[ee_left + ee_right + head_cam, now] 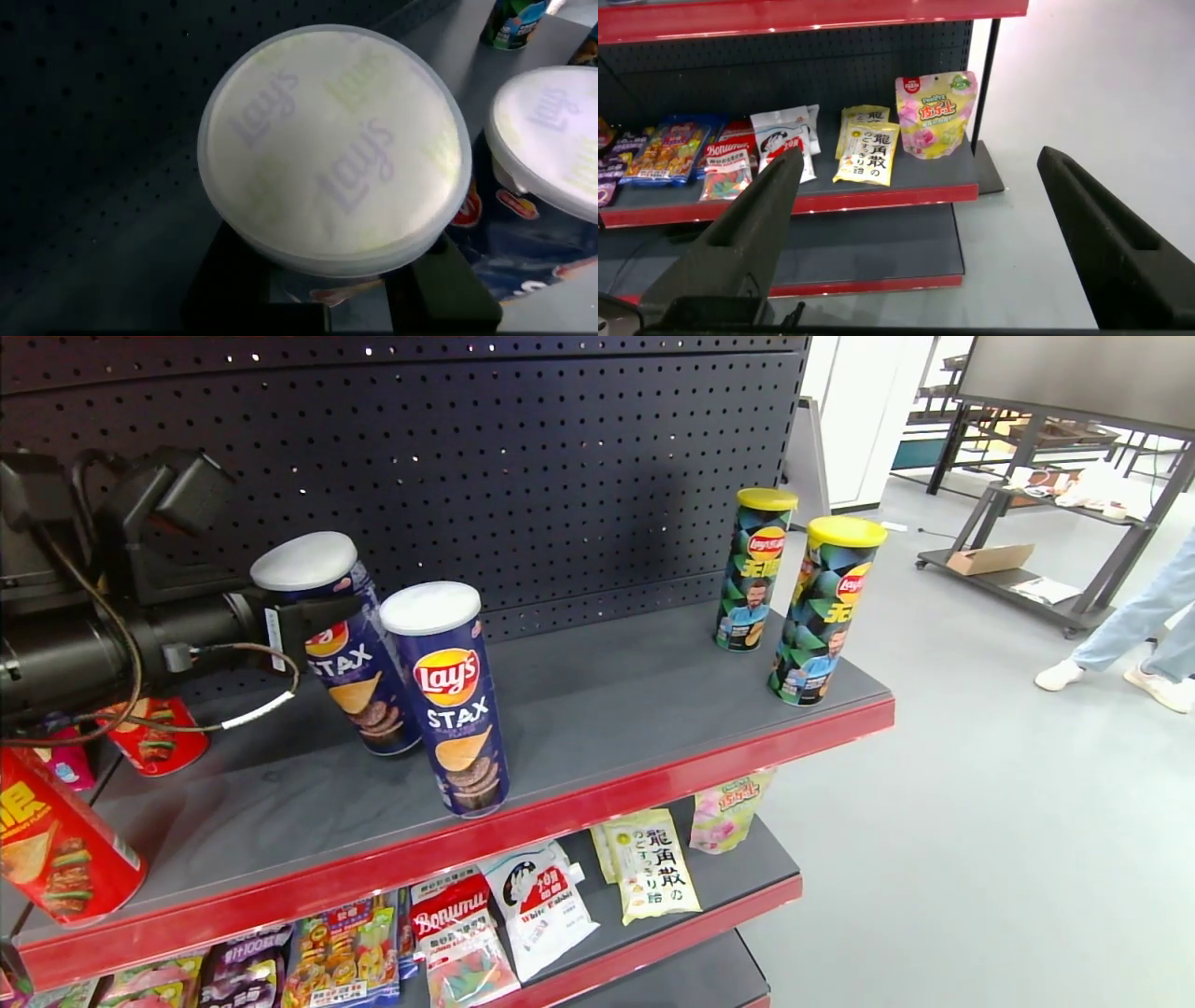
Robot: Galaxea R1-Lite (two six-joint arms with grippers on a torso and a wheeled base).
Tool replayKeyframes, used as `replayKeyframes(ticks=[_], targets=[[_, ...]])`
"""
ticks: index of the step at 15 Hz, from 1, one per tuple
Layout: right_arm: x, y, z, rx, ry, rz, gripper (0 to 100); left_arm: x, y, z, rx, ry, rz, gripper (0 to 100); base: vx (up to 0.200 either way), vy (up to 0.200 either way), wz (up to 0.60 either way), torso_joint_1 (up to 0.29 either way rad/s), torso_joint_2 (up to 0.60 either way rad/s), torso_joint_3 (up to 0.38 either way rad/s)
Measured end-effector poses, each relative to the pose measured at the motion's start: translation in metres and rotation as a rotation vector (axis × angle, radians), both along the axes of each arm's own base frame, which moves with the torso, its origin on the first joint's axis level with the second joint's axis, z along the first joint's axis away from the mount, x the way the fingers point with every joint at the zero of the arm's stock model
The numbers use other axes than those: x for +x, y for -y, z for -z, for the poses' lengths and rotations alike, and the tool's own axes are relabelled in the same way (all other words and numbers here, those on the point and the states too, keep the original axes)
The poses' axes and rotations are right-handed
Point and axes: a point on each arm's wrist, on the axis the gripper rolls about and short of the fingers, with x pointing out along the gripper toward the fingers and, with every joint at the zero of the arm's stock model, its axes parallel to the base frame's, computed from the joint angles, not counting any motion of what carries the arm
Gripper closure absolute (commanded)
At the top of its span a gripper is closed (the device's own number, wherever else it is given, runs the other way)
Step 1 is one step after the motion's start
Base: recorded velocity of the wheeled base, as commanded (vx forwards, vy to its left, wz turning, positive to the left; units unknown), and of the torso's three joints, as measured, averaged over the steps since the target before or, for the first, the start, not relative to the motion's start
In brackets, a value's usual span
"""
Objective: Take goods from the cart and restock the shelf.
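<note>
Blue chip can (350,644), white-lidded, sits left of centre on the shelf (607,728), gripped by the left gripper (317,614), beside a matching can (457,700); right gripper (920,163) spread wide.

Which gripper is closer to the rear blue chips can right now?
Left. The left gripper grips the rear blue can near its lid; the right gripper hangs open lower down, facing the lower shelf.

Head cam looks down on the shelf (607,709), left wrist cam sits right over a can (332,140), right wrist cam's lower, facing the snack bags (867,140) head also catches.
</note>
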Motion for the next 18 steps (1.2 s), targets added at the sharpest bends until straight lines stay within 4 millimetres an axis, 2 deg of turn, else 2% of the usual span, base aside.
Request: replayKeyframes(ticks=[13,18], targets=[[0.0,0.0,0.0,0.0,-0.001,0.001,0,0.058,0.009,0.003,-0.007,-0.015,0.033,100,0.0,0.0,0.0,0.0,0.0,0.0],[0.0,0.0,0.0,0.0,-0.001,0.0,0,0.073,0.016,0.009,-0.005,-0.036,0.048,100,0.0,0.0,0.0,0.0,0.0,0.0]])
